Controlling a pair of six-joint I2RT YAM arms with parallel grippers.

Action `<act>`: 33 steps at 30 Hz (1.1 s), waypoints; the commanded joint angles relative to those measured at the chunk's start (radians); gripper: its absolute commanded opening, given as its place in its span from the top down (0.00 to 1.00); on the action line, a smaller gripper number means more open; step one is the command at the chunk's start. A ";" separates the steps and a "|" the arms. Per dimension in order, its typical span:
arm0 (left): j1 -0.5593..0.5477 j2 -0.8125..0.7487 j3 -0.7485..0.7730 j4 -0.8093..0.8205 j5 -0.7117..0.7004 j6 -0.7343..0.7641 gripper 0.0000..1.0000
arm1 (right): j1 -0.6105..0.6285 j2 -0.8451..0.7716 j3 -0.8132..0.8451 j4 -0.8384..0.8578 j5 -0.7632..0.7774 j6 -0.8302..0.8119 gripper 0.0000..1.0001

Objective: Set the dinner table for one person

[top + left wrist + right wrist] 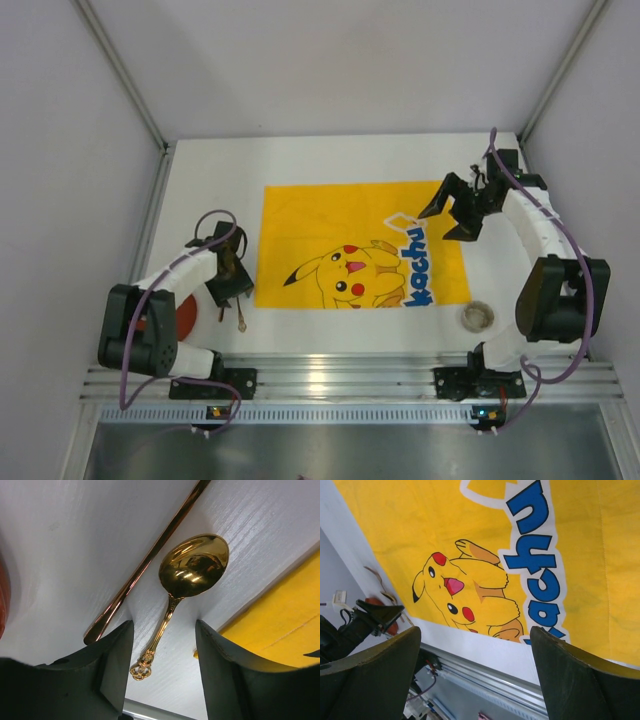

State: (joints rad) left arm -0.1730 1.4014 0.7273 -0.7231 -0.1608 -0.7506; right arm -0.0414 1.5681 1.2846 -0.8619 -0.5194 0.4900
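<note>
Left wrist view: left claw [164, 640] gaping over gold spoon [192, 570], stiff, slick, flat on bench [65, 555]; pinch its thin handle.

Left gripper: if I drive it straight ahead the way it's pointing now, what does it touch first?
Most likely the gold spoon: its handle lies on the dinner table between the left gripper's open fingers. A copper-coloured utensil ends close beside one finger. Height above them is unclear.
</note>
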 commanded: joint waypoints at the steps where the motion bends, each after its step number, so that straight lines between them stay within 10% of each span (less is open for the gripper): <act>1: 0.010 0.033 -0.016 0.059 -0.045 0.019 0.43 | 0.005 -0.014 0.039 -0.011 0.004 -0.014 0.10; 6: 0.010 0.083 -0.025 0.089 -0.049 0.014 0.48 | 0.005 -0.002 0.051 -0.014 0.001 -0.013 0.10; 13: 0.010 0.169 -0.016 0.091 -0.066 0.000 1.00 | 0.005 0.003 0.062 -0.012 0.007 -0.019 0.10; 24: 0.003 0.147 0.261 -0.071 -0.099 0.120 1.00 | 0.087 -0.031 0.051 0.035 -0.071 -0.028 0.08; 33: -0.132 0.286 0.778 -0.140 0.194 0.085 1.00 | 0.362 0.013 0.051 0.351 -0.268 0.133 0.10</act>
State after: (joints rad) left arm -0.2443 1.6352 1.3537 -0.8490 -0.1066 -0.6552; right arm 0.2607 1.5745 1.3094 -0.6754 -0.7101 0.5415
